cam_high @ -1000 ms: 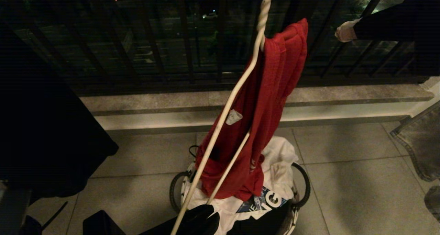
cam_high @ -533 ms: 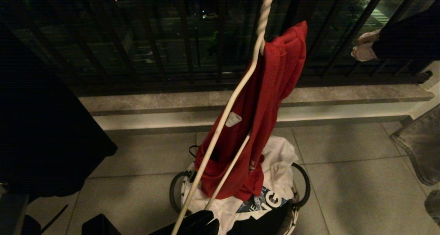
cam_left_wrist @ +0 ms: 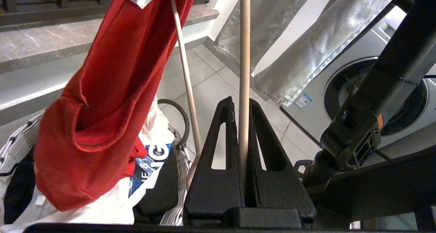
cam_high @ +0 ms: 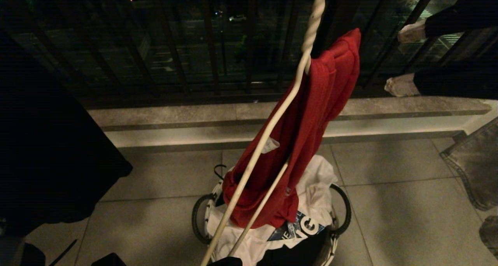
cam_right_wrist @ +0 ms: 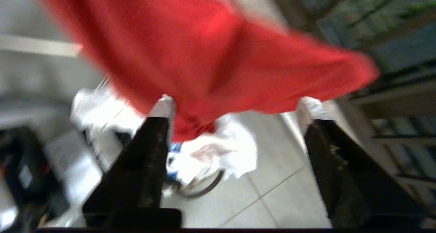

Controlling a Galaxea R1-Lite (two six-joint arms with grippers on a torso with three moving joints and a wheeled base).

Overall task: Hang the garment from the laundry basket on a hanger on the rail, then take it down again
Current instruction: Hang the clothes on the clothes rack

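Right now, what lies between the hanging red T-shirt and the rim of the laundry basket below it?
In the head view, a white T-shirt with a dark graphic is heaped there, between the red T-shirt and the basket rim. The red hem reaches down to it.

head: high, downward | wrists: close behind tools | shared: garment (cam_high: 307,141), laundry basket (cam_high: 338,219)

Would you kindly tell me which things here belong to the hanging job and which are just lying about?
Job: red T-shirt, white wire hanger, laundry basket, left claw, right claw.
Lying about: white T-shirt, washing machine, grey jeans.
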